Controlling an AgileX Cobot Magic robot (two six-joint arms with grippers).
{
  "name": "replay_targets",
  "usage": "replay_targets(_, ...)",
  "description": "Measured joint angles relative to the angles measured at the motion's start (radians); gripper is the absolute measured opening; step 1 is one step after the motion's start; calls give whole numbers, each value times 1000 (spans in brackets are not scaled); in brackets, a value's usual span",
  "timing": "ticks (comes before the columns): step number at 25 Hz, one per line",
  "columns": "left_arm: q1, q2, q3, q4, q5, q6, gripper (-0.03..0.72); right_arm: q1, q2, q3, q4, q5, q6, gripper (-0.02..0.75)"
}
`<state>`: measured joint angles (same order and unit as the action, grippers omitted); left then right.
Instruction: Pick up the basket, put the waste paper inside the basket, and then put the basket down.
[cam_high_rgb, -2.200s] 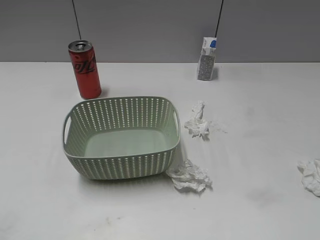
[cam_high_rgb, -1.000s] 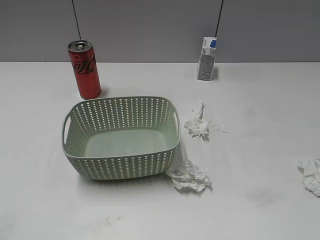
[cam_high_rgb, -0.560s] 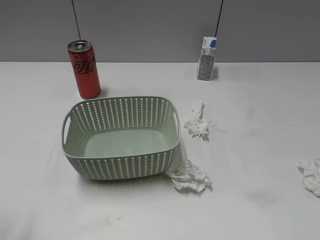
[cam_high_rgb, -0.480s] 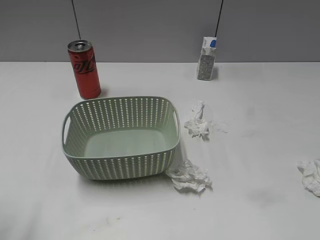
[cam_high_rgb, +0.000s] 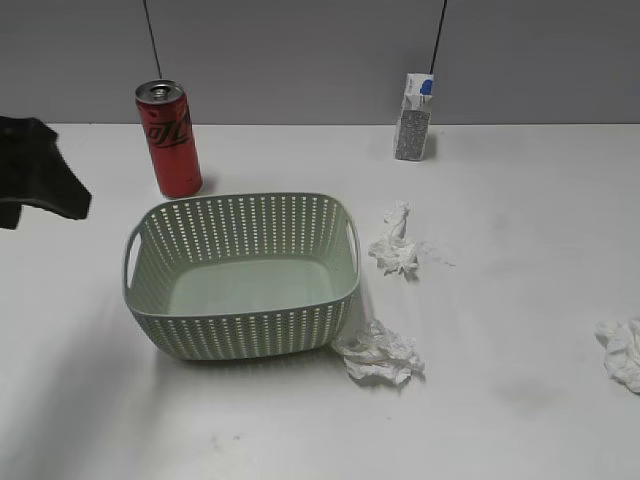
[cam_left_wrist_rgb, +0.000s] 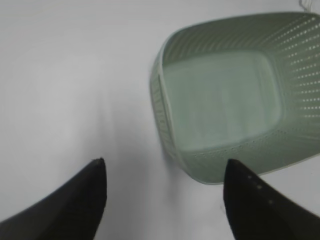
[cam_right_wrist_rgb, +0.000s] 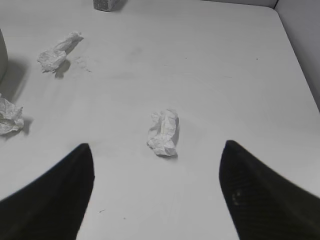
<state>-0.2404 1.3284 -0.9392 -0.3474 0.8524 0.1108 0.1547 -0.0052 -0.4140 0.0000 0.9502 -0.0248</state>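
The pale sage-green basket (cam_high_rgb: 243, 272) stands empty on the white table; it also shows in the left wrist view (cam_left_wrist_rgb: 235, 100). Three waste paper wads lie outside it: one by its near right corner (cam_high_rgb: 379, 353), one to its right (cam_high_rgb: 398, 244), one at the far right edge (cam_high_rgb: 622, 351). My left gripper (cam_left_wrist_rgb: 162, 170) is open and empty, above the table just left of the basket; its arm (cam_high_rgb: 35, 180) shows at the left edge of the exterior view. My right gripper (cam_right_wrist_rgb: 156, 150) is open and empty, with a wad (cam_right_wrist_rgb: 163, 132) lying just ahead of it.
A red soda can (cam_high_rgb: 169, 139) stands behind the basket's left end. A white-and-grey carton (cam_high_rgb: 413, 117) stands at the back by the grey wall. The right wrist view shows two more wads at left (cam_right_wrist_rgb: 59, 51) (cam_right_wrist_rgb: 10, 116) and the table's right edge.
My left arm has come into the exterior view at the left edge. The basket and the paper wads have not moved.
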Motion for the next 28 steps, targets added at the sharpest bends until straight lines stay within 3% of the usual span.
replay_targets(3, -63, 150, -86, 32, 34, -12, 554, 0, 0, 0, 0, 0, 1, 592)
replay_targets(7, -134, 325, -175, 159, 47, -135, 554, 0, 0, 0, 0, 0, 1, 592)
replay_targets(11, -148, 459, -234, 228, 69, -229, 554, 0, 0, 0, 0, 0, 1, 592)
replay_targets(17, -149, 554, -266, 222, 65, -253, 515, 0, 0, 0, 0, 0, 1, 592)
replay_targets(20, -149, 568, -268, 222, 53, -255, 419, 0, 0, 0, 0, 0, 1, 592)
replay_targets(28, -149, 571, -268, 221, 42, -259, 34, 0, 0, 0, 0, 0, 1, 592)
